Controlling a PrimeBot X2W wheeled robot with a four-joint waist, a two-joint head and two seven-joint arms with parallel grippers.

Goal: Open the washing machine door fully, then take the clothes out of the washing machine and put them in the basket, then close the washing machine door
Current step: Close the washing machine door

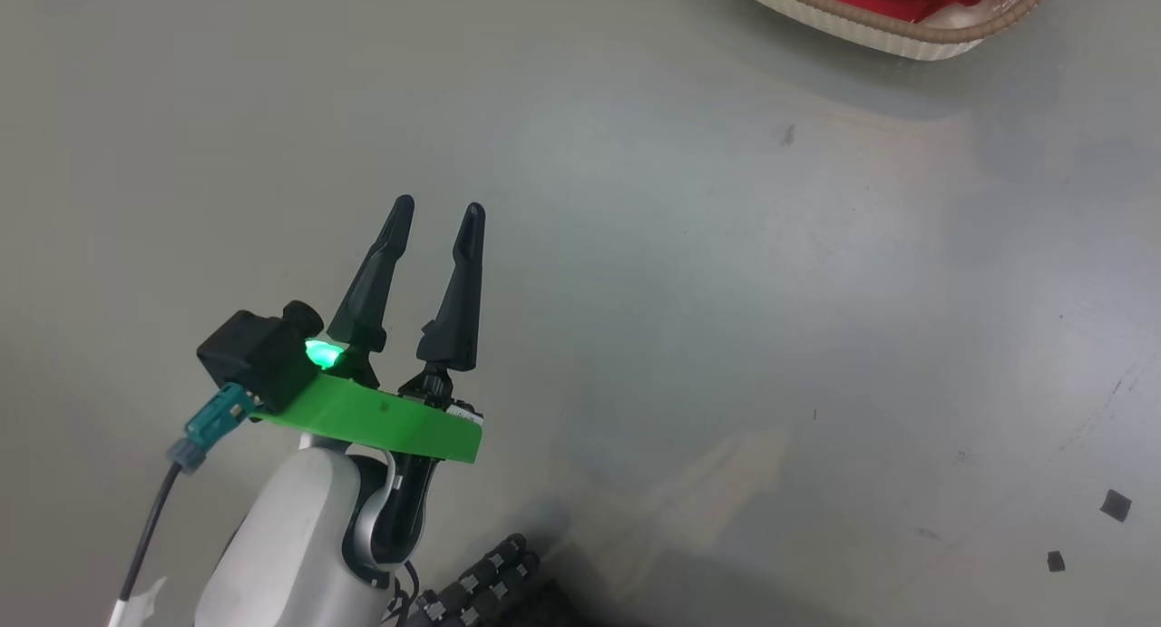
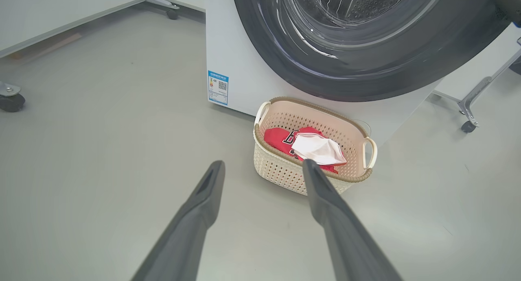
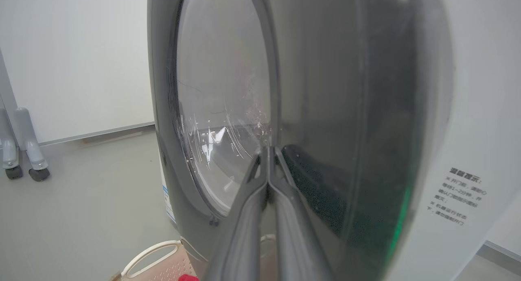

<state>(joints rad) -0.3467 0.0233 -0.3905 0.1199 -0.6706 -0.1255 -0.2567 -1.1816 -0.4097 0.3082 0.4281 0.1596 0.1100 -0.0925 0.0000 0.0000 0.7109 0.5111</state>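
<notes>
The washing machine (image 2: 240, 69) stands white and boxy, its door (image 2: 281, 65) lying flat against the front with the drum showing through the glass. The basket (image 2: 285, 171) sits on the floor just before it, holding the clothes (image 2: 276, 138), red pieces with a white piece (image 2: 319, 149) on top. My left gripper (image 2: 263, 163) hangs open and empty over the floor, short of the basket; the head view shows my left gripper (image 1: 438, 210) far from the basket (image 1: 871, 28). My right gripper (image 3: 268, 149) is shut, its tips up against the door (image 3: 325, 110) near the glass edge.
A blue label (image 2: 218, 88) marks the washer's lower left front. Wheeled frame legs stand at the left (image 2: 12, 102) and right (image 2: 468, 126) of the washer. Small black scraps (image 1: 1116, 504) lie on the grey floor.
</notes>
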